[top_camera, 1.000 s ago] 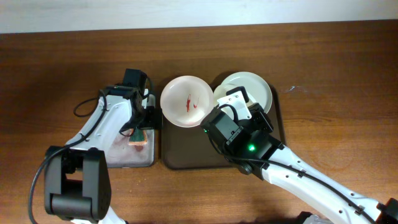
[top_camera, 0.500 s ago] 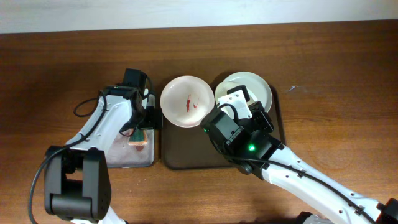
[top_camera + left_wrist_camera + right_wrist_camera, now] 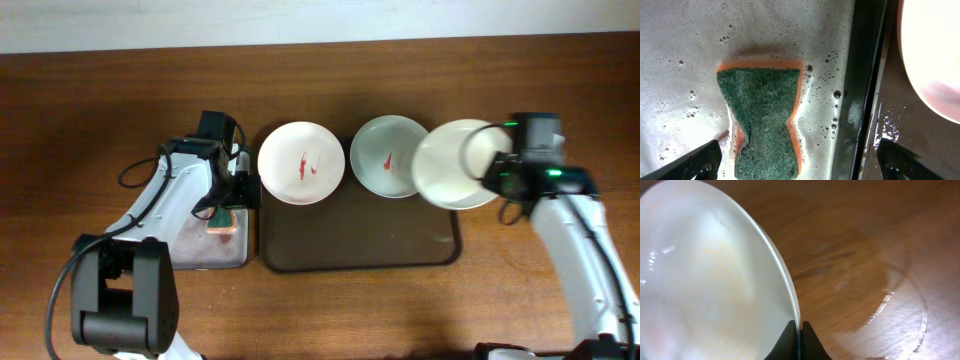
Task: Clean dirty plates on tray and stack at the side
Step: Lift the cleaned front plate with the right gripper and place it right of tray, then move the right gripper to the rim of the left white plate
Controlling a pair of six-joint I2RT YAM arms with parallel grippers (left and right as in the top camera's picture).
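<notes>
Step looks like carry-off: right gripper (image 3: pixel 800 334) pinches the rim of the wiped-looking plate (image 3: pixel 455 165), which hangs over the tray (image 3: pixel 360 255) at its 3 o'clock rim. Next: lower it flat onto the counter (image 3: pixel 560 90) beyond, then release. Left gripper (image 3: pixel 807 162) is spread over the sponge (image 3: pixel 765 120), empty. Smeared white plate (image 3: pixel 302 163) and mint plate (image 3: pixel 388 168) sit at the tray's 12 o'clock. The wiped-looking plate's underside is hidden.

A grey tray (image 3: pixel 195 250) is seen left of centre in the overhead view, set on a brown wooden table (image 3: pixel 100 100). Its floor is covered with soapy water dotted with small bubbles. A sponge (image 3: pixel 223 222) is laid flat in it, near its right edge. In the left wrist view it is shown green side up, waisted in shape, with an orange layer beneath. A pale wall (image 3: pixel 300 20) is seen along the top edge. In the right wrist view a curved wet mark (image 3: pixel 900 305) is seen at lower right.
</notes>
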